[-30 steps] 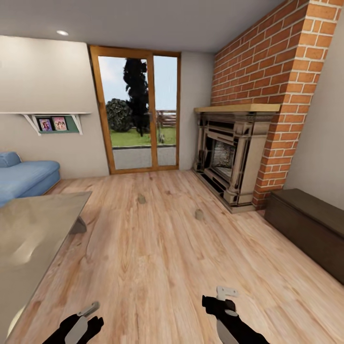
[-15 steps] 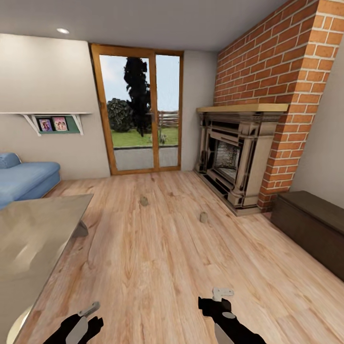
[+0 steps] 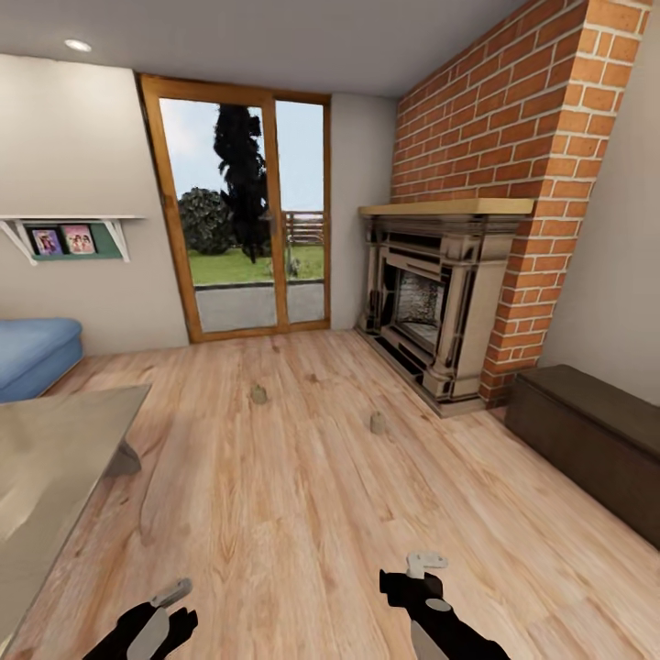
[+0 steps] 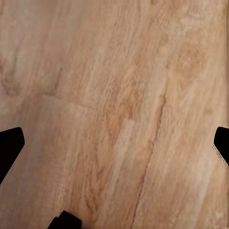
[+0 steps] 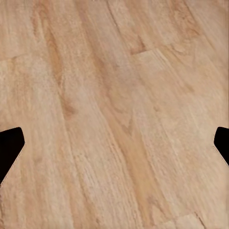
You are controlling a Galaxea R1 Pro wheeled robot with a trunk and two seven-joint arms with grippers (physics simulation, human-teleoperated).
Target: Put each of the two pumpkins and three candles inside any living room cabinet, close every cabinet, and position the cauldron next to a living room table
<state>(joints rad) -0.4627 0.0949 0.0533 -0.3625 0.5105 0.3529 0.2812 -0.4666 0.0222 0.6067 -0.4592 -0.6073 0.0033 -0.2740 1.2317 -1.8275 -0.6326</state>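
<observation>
Fingers of the left gripper and the right gripper stand wide apart, empty, over bare floor. Two candles lie ahead near the fireplace; the cabinet sits right, shut. Driving on carelessly could knock a candle rolling, or clip the desk at left.

The black-and-grey left gripper and black-and-grey right gripper are held low, fingertips spread wide apart.

wrist cameras close above floor
</observation>
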